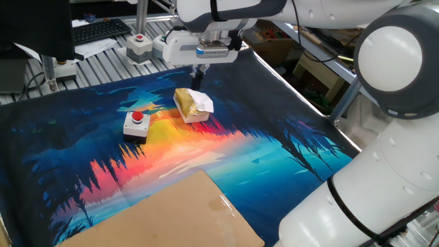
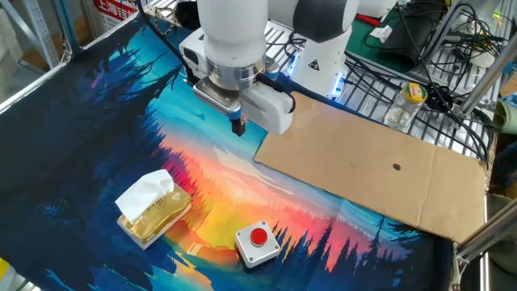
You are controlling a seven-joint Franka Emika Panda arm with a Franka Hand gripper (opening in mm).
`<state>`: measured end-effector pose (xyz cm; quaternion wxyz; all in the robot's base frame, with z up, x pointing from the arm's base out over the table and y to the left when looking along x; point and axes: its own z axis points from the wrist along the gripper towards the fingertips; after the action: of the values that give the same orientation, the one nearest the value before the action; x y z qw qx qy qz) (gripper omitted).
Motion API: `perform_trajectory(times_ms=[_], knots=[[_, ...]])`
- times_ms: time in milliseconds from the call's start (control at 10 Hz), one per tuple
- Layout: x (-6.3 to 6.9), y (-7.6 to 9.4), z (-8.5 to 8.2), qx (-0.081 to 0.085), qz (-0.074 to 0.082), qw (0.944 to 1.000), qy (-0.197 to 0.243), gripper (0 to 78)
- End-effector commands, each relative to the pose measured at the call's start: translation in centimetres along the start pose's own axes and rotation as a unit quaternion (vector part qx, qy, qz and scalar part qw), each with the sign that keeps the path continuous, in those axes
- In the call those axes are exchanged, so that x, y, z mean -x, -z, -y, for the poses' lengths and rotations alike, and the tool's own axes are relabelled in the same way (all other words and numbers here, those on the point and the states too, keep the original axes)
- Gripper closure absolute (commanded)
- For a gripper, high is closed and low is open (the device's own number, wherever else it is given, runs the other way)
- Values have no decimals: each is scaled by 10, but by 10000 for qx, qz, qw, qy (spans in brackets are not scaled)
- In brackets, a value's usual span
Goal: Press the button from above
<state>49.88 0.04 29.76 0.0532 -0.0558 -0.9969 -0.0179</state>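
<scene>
- Button [image 1: 136, 122] [image 2: 258, 240] rests mid-surface, beside yellow block [image 1: 192, 105].
- Looks rigid, stable; red cap likely springy. No grasping needed, just press cap's top centre.
- End effector [image 1: 199, 71] [image 2: 239, 127] hovers well apart; finger state impossible to tell.

Glossy white arm [image 1: 384, 171], dark grey joint bands

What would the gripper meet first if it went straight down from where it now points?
Probably the printed mat. The gripper points down over bare mat, with the yellow block and the button off to the side, though depth is hard to judge.
</scene>
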Motion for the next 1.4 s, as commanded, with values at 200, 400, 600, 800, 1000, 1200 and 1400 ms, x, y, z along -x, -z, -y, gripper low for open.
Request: perform_trajectory(times_ms=[200,400,600,800,1000,1200,1400], knots=[[0,2,0,16,56,10000,-30,776],[0,5,-3,100,35,9999,10,776],[-1,10,-9,97,26,9999,-6,776],[-3,16,-16,66,24,9999,-81,776],[-4,20,-21,34,22,9999,-168,776],[-4,20,-21,37,-2,9998,-188,776],[-4,21,-21,18,33,9998,-201,776]])
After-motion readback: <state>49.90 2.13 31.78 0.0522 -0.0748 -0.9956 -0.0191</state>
